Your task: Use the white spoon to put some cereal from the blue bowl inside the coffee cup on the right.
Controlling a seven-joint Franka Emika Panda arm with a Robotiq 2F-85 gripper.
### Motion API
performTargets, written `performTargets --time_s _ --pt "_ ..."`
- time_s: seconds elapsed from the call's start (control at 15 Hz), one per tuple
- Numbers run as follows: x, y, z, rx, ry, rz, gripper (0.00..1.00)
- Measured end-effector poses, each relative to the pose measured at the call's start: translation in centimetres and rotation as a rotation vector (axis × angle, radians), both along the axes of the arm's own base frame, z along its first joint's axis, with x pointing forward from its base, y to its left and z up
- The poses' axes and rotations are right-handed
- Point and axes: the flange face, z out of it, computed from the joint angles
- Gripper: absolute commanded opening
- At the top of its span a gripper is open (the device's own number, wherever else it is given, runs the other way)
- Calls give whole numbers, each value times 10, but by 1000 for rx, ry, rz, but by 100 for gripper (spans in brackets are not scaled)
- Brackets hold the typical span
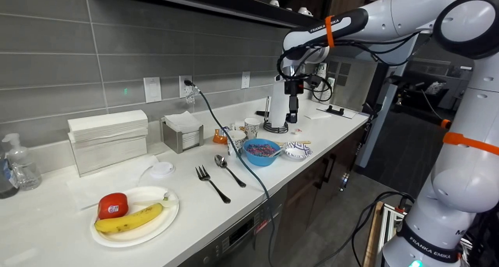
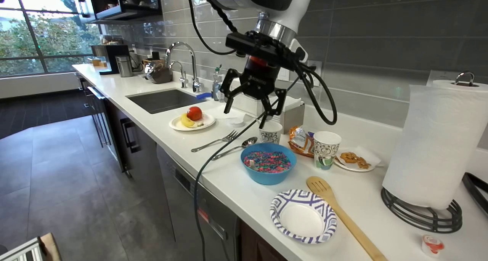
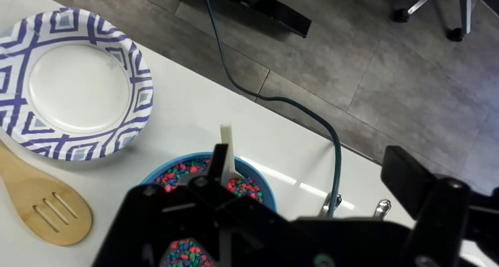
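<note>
1. Claw spread wide, pinching nothing, raised over the counter and not touching the blue bowl.
2. Step in hand, as I judge it: taking hold of the white spoon, which rests in the bowl with its handle slanting out over the rim.
3. In the wrist view the handle shows just right of the left-hand finger, well off the middle of the gap. Shift until it sits midway, then lower.
4. Pinch the handle above the rim, across its narrow width; a low grab could strike the bowl or plough up the cereal.
5. Squeeze softly, since so slim a handle may twist, and steer clear of the dark cable just left of the bowl in both exterior views.
6. Lift level once loaded; the coffee cup to fill stands on the bowl's far side, the right-hand one of two in both exterior views.
7. Spoon: slim, off-white, squared at the handle's end. Its scoop is partly hidden, so how much it carries I cannot tell. Cereal: small loose bits in red-pink, blue and green.
</note>
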Motion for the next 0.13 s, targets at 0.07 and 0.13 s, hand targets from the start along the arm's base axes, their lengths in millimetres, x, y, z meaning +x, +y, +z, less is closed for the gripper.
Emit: performTargets --time_s 0.07,0.13 --pt "-2 0 0 1 -3 -1 100" --pt "-2 2 -1 2 -2 0 100"
